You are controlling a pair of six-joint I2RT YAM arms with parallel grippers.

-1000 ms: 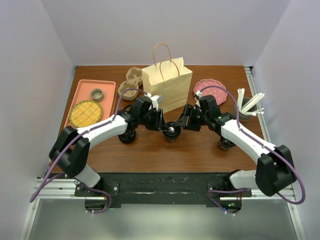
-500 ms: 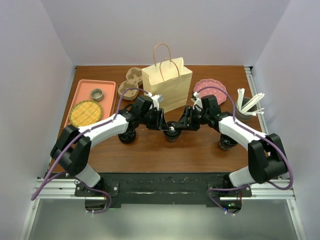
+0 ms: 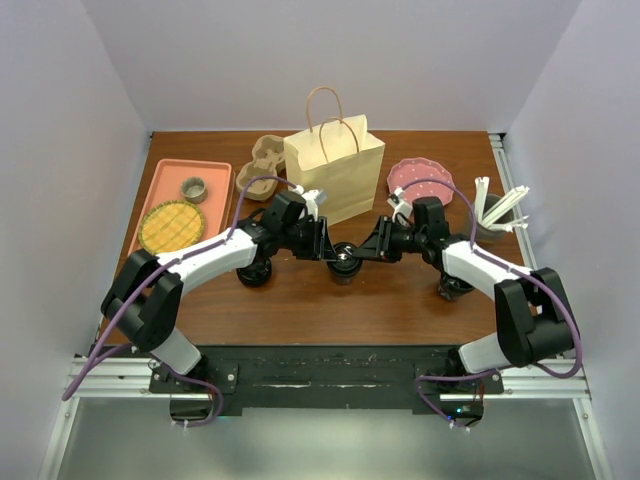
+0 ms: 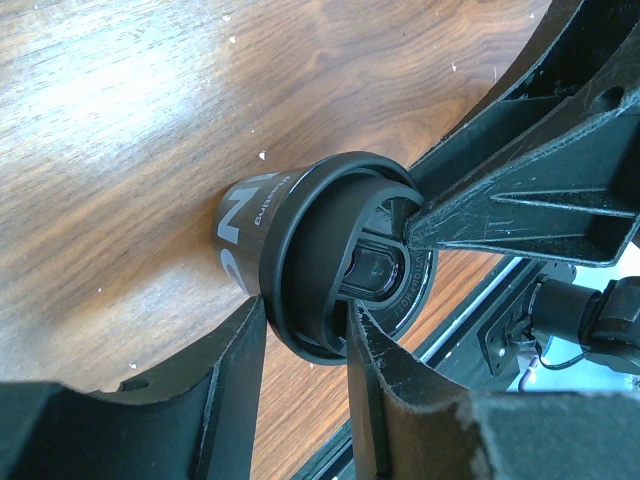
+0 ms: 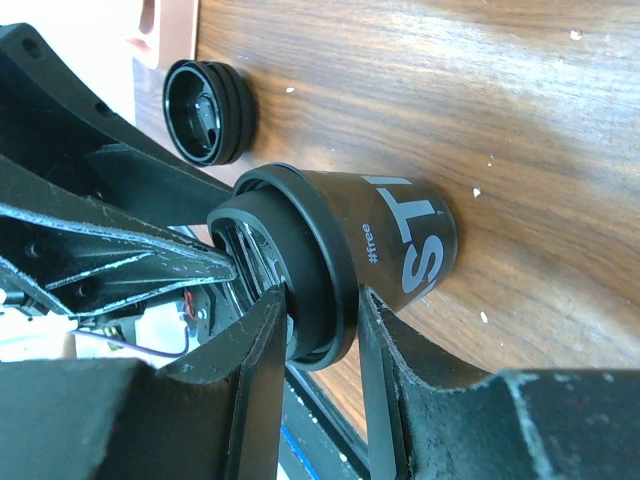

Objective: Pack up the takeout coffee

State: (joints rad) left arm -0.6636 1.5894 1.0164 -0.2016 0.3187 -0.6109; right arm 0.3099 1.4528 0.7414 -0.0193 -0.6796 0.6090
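Two tools meet on one small black tapered disposable coffee cup with black plastic lid (image 4: 285,245), upright on the brown wooden bench (image 3: 330,315): the left tool (image 4: 305,350) is clenched across its lid, and the right tool (image 5: 320,325) pinches the same lid opposite. Packing looks barely begun: a stack of black lids and a second black cup (image 3: 255,272) wait outside the tools, the tan paper bag (image 3: 335,172) beyond. Pale lilac walls (image 3: 60,150) surround.

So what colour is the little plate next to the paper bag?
The plate is pink; the top view shows it best.
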